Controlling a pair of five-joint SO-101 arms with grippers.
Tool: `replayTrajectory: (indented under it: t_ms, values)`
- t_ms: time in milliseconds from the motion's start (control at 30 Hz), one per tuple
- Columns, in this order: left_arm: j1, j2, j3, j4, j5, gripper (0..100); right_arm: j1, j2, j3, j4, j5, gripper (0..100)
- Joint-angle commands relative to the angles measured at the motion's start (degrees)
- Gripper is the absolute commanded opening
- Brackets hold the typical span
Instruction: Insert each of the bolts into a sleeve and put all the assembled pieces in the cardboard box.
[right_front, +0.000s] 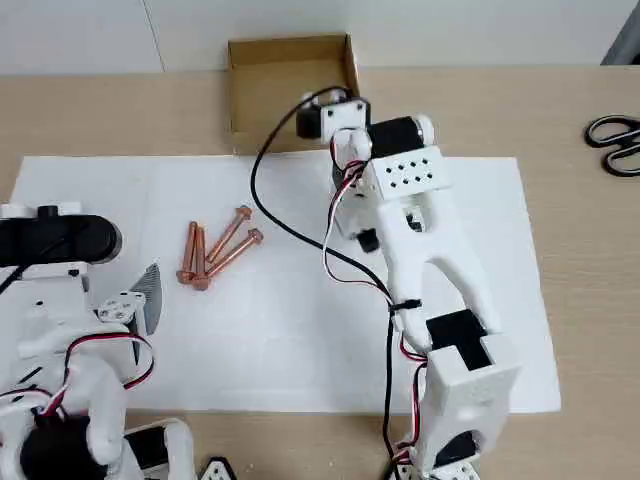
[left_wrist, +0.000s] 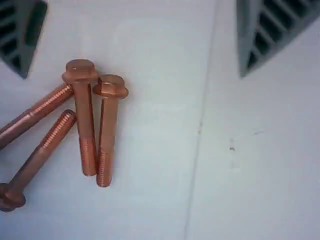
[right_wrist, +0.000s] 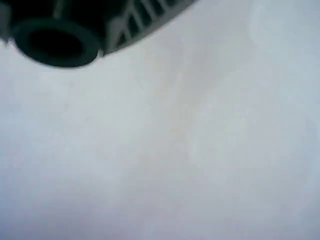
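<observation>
Bolts (right_front: 215, 248) lie outside the cardboard box (right_front: 282, 100); left hand (left_wrist: 133, 67) spread, right hand (right_front: 358, 232) pinching a black sleeve (right_wrist: 55, 44).

Pale wood-tone worktop (right_front: 580, 250). A large white paper sheet (right_front: 290, 340) lies flat over its middle, stopping short of the near edge and the right edge. A faint straight crease crosses the sheet. Black-handled scissors (right_front: 615, 143) lie on bare wood at the right edge, toward the far right corner, well apart from the sheet.
</observation>
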Motion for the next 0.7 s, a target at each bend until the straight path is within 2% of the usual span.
replayTrajectory:
  t_ms: [0, 400, 600, 667]
  values:
    - [0.09, -0.26, -0.22, 0.09, -0.18, 26, -0.04, 0.66, 3.6, -0.04, 1.49, 0.7]
    - [0.09, -0.26, -0.22, 0.18, -0.18, 26, -0.31, 10.95, 5.27, -9.01, 3.08, 1.7]
    - [0.09, -0.26, -0.22, 0.18, -0.18, 26, -0.04, 12.26, 5.27, -9.36, 2.81, 17.4]
    - [0.09, -0.26, -0.22, 0.18, -0.18, 26, -0.04, 12.26, 5.27, -9.01, 2.81, 19.3]
